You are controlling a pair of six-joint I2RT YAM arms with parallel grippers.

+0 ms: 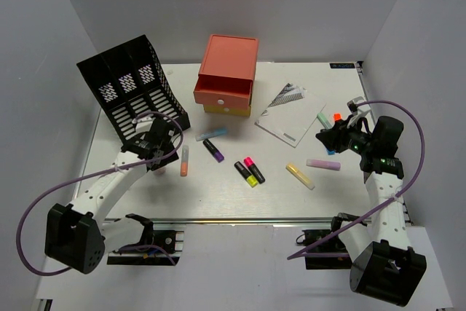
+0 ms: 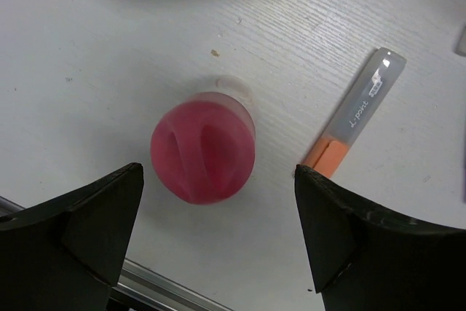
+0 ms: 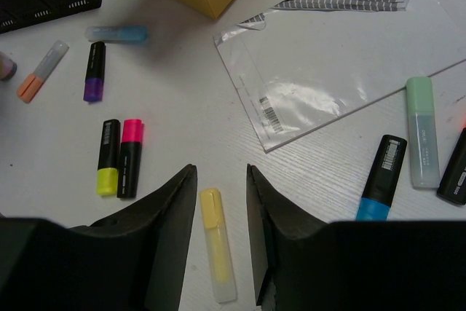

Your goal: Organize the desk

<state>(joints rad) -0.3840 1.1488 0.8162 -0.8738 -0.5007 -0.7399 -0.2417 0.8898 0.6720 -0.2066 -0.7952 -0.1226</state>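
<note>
Desk (image 1: pixel 240 202) comes first: the white tabletop fills the middle of the overhead view, its metal rail along the near edge, and everything else rests on it. One black mesh file rack (image 1: pixel 135 89) leans at the far left. One drawer unit (image 1: pixel 226 74), orange above yellow, stands at the far middle with its top drawer part open. One notebook in a clear sleeve (image 1: pixel 290 113) lies to its right.

The left gripper (image 2: pixel 218 172) is spread wide above a small pink-capped bottle (image 2: pixel 202 152) that stands on end. Its fingers are apart from the bottle on both sides, which looks like a line-up for a pinch. The right gripper (image 3: pixel 220 180) holds nothing. Its jaws stand only a narrow gap apart, high over the table near the blue and green highlighters.

Pens are loose across the middle and right. I count ten lying flat (though one near the right gripper is partly hidden). Among them are an orange highlighter (image 2: pixel 349 118) just beside the pink-capped bottle, and a yellow and black pen (image 3: pixel 108 156) lying against a pink and black one (image 3: pixel 130 156).
</note>
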